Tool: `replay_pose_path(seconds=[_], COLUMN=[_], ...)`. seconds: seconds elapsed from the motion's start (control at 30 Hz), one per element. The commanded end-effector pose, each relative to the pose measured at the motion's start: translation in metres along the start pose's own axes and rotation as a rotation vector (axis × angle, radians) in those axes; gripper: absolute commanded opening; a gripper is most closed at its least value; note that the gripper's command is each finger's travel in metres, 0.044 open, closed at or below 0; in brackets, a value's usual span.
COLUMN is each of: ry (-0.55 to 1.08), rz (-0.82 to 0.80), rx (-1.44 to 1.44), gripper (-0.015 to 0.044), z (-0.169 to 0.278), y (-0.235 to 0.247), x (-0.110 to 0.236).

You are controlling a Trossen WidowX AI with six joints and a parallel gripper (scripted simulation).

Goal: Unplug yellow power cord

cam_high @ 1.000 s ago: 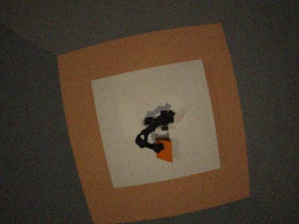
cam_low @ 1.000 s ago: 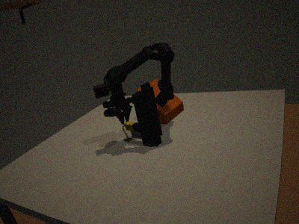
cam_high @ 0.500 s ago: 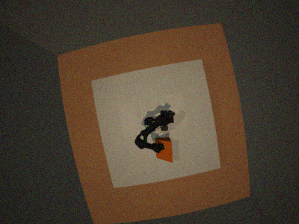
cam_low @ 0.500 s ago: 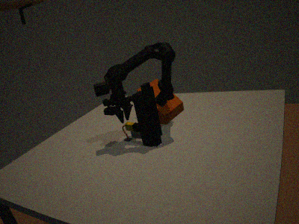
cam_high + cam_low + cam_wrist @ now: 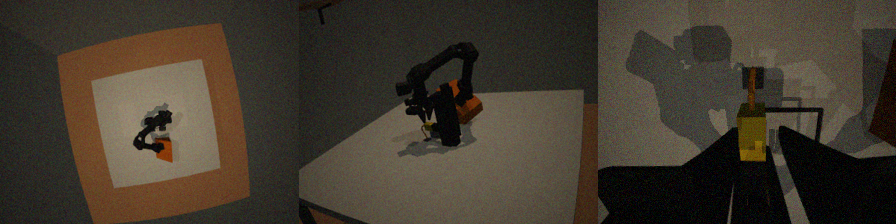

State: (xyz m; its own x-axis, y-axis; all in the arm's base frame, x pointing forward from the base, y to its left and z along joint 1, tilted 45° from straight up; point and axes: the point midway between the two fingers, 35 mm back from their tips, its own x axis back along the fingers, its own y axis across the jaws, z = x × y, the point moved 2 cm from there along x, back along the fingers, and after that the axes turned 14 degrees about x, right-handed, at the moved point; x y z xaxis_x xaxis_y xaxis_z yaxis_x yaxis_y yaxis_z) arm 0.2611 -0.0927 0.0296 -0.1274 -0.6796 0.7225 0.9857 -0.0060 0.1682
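In the exterior view the arm [image 5: 441, 61] arches over from the right and comes down on the left side of the table [image 5: 523, 168]. Its tool [image 5: 424, 116] points down, with the tips just above the yellow plug [image 5: 428, 125]. From the plug a thin orange cord [image 5: 424, 132] curls down to the table surface. The plug sits low, just left of the black strip [image 5: 448, 119], which stands on end and leans a little. The picture is too dim to tell whether plug and strip touch. Behind and to the right of the strip is an orange block [image 5: 471, 108].

In the wrist view the tool [image 5: 765, 135] is partly open. The plug [image 5: 752, 131] stands between the two dark fingers, up against the finger on the left of the picture. A pale strip of table shows between the plug and the other finger, so the plug is not clamped. The cord [image 5: 752, 90] runs straight away from the plug's far end towards a small dark square. Shadows of the arm spread across the table behind it. A dark reddish slab, probably the block [image 5: 885, 110], cuts in at the right edge.

From the top view the arm [image 5: 143, 138] curls near the middle of the pale table [image 5: 123, 93], with the block [image 5: 166, 149] at its lower right. The plug and cord are too small to make out here.
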Motion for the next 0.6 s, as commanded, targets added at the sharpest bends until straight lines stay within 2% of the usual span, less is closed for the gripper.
replay_pose_path(seconds=[0.0,0.57], ry=[0.005,0.001], rz=[0.002,-0.001], rx=[-0.006,-0.001], gripper=[0.0160,0.0147], z=[0.004,0.003], y=[0.000,0.000], x=[-0.001,-0.010])
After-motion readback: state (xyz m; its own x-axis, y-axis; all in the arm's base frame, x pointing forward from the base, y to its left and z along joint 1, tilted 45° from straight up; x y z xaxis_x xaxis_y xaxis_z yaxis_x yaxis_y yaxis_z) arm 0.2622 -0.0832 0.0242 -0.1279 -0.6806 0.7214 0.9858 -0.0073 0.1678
